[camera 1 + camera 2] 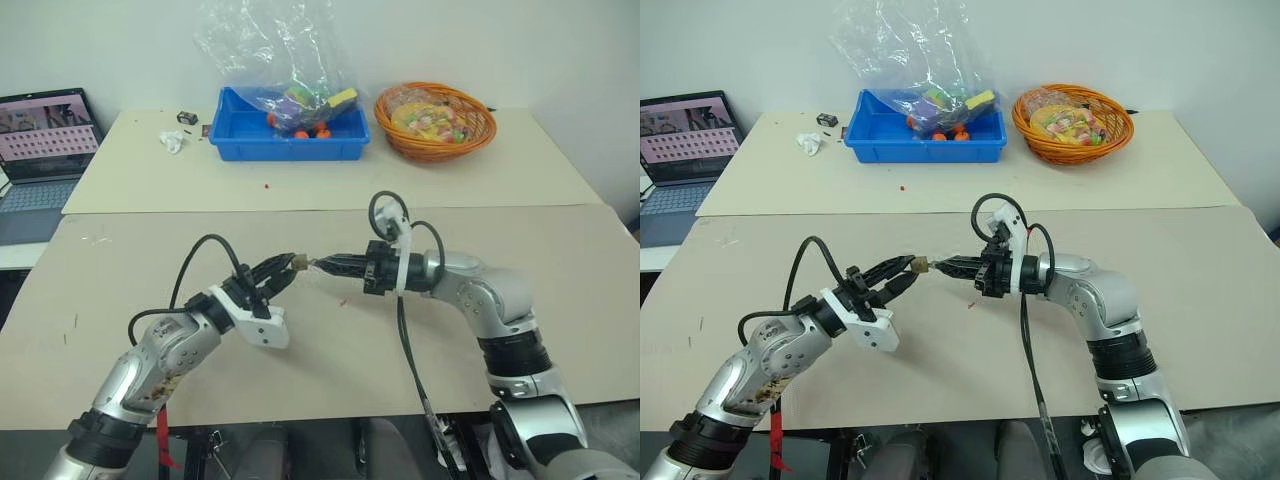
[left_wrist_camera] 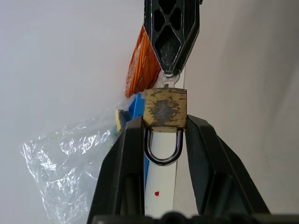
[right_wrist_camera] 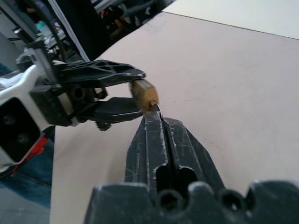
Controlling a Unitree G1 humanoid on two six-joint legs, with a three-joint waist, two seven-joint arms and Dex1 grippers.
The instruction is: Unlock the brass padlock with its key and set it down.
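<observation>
My left gripper (image 2: 164, 122) pinches the brass padlock (image 2: 165, 108) by the sides of its body, one black finger on each flank, holding it in the air above the table. My right gripper (image 3: 153, 112) meets it from the opposite side with its fingers pressed together on the key (image 2: 169, 83), a sliver of silvery metal running from the fingertips to the end face of the padlock opposite its shackle. How deep the key sits I cannot tell.

The padlock is held clear of the near table (image 1: 560, 330), a plain beige board, bare under the grippers. A seam separates it from the far table (image 1: 520, 170) of a paler cream colour, which meets a white wall. A few red crumbs (image 1: 266, 186) lie near that seam.

The padlock has a small rectangular yellow-brass body, its broad face tarnished with a dark grey blotch, and a thin silvery shackle looped back between my left fingers. No marking on it is readable.

On the far table stand a blue bin (image 1: 288, 136) holding a clear plastic bag (image 1: 268, 45) with coloured items, an orange wicker basket (image 1: 436, 120), and a crumpled white scrap (image 1: 173, 141). An open laptop (image 1: 42, 150) sits at the left edge; its screen content is illegible.
</observation>
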